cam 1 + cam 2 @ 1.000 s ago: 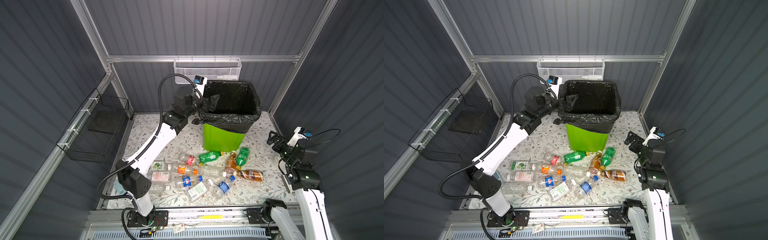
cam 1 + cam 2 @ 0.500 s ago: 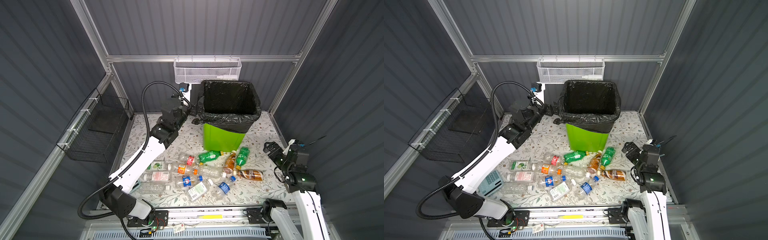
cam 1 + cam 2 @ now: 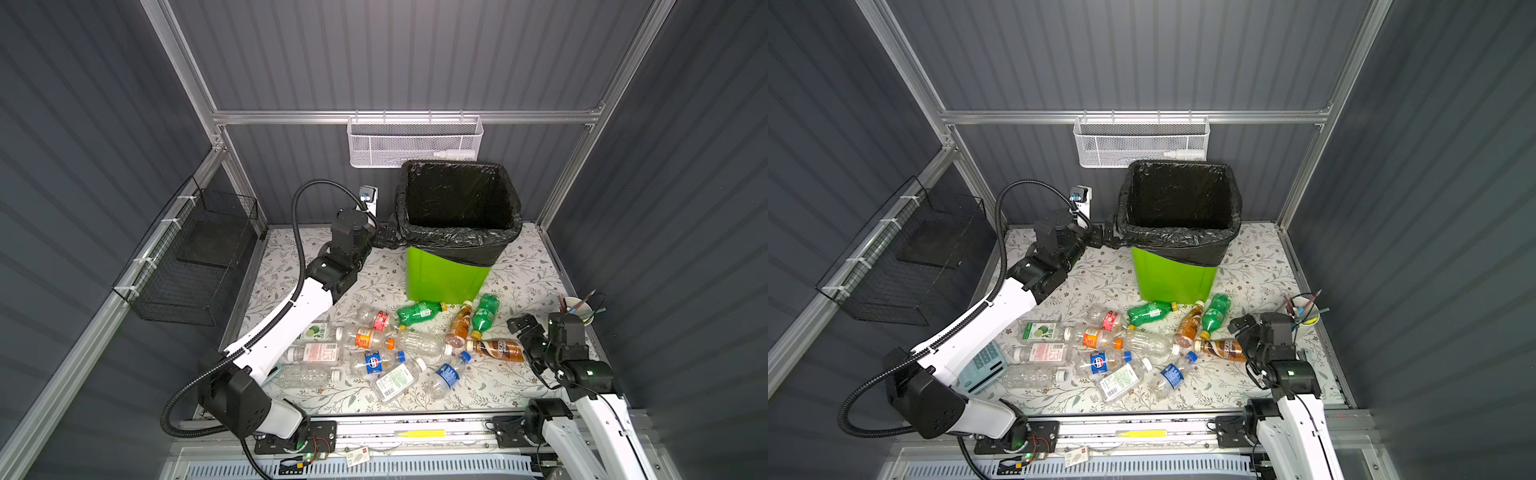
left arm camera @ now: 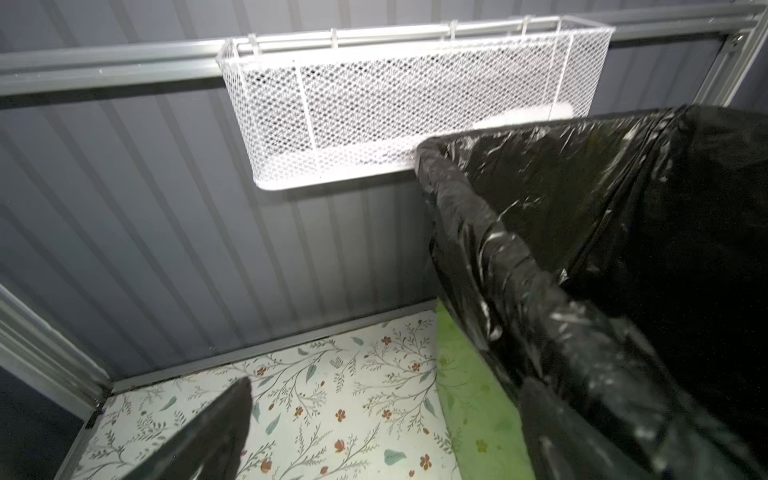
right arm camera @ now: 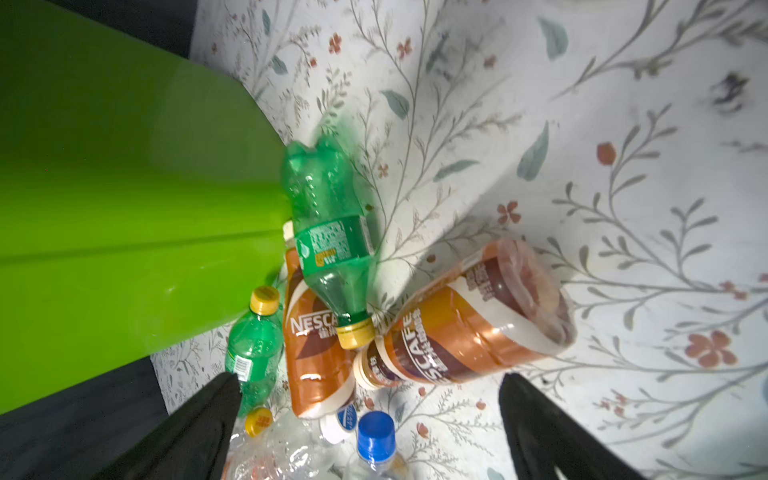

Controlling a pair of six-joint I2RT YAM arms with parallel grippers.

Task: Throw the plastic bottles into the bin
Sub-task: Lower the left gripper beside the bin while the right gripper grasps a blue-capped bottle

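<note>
Left gripper (image 3: 384, 238): the fingers are held wide apart with nothing carried between them. The black-lined rim of the bin (image 3: 446, 278) is found just beside one finger, though contact cannot be told, and a white mesh basket (image 4: 407, 104) is seen well beyond the fingertips. Right gripper (image 5: 370, 382): the fingers are likewise spread and empty, and are poised above the table (image 3: 519, 266). A brown coffee bottle (image 5: 469, 328) is laid just ahead of the fingertips, within the span between them. A green bottle (image 5: 328, 232) is laid farther ahead, its yellow cap close against the coffee bottle's neck. A blue-capped clear bottle (image 5: 376, 432) is placed between the fingers and below them. A cup of pens (image 3: 577, 309) is stood behind the fingers, near the wrist. Plastic bottles (image 3: 374, 353): over a dozen are counted scattered on the table in front of the bin, none gripped. Bin contents: no bottle can be made out inside in both top views, though the bottom is hidden by the dark liner. Progress is judged early, with nearly the whole lot left to be thrown in.
</note>
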